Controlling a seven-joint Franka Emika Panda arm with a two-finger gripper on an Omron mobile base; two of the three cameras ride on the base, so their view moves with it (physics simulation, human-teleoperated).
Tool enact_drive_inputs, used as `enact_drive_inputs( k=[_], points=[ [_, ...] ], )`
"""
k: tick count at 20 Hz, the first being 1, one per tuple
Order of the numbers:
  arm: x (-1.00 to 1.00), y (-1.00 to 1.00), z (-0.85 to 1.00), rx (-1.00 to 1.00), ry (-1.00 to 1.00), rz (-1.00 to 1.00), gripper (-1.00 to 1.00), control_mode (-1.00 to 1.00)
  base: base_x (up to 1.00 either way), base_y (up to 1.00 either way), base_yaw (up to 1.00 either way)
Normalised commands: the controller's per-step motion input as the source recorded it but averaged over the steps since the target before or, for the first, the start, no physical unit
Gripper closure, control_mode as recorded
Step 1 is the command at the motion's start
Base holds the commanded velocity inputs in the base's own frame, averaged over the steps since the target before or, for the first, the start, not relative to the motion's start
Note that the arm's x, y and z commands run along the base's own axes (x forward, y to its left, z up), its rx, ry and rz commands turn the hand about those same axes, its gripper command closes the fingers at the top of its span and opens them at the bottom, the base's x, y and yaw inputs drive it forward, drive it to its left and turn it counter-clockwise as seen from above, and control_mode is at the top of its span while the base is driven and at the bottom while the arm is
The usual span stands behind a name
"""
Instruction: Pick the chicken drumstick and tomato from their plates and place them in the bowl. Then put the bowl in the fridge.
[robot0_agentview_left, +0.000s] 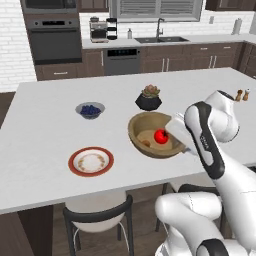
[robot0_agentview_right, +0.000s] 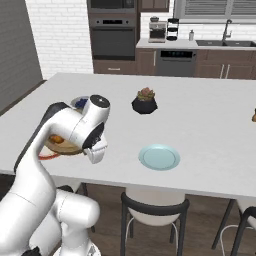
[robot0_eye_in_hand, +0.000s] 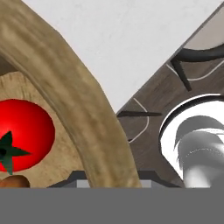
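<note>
Starting at the left of the left base view: white red-rimmed plate (robot0_agentview_left: 90, 161) bare on the counter (robot0_agentview_left: 45, 135), well apart from the action; further right, wooden bowl (robot0_agentview_left: 142, 125) near the counter's front edge, with the tomato (robot0_agentview_left: 161, 136) sitting in it and a brown bit beside it, most likely the chicken drumstick (robot0_agentview_left: 145, 143); at the bowl's right-hand rim, end effector (robot0_agentview_left: 188, 149), mostly hidden behind the forearm.

From the hand view: thick rim of the bowl running down between the fingertips, end effector (robot0_eye_in_hand: 111, 180) clamped nearly shut on that rim; tomato inside the bowl to the left, counter edge and a stool (robot0_eye_in_hand: 192, 144) to the right.

So, the relation that counts: whole bowl and its load hanging off to one side of the grip, not centred under it; round, hence no long axis to align, but likely to tip away from the pinch when lifted; worth keeping level and slow on the way to the fridge.

In the right base view: bowl half hidden behind the arm at left; teal plate (robot0_agentview_right: 159, 157) bare further right.
</note>
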Motion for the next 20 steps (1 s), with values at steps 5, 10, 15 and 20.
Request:
enact_drive_inputs(
  k=[5,10,15,20],
  points=[
    [-0.77,-0.22,0.42,-0.01,0.16,-0.01,1.00,-1.00,0.00,0.00,0.00],
    [-0.50,-0.18,0.07,-0.03,0.07,0.00,1.00,-1.00,0.00,0.00,0.00],
    [-0.01,-0.02,0.00,0.00,0.00,0.00,1.00,-1.00,0.00,0.00,0.00],
    [-0.20,0.00,0.00,0.00,0.00,0.00,1.00,1.00,-0.40,-0.01,0.00]
  ],
)
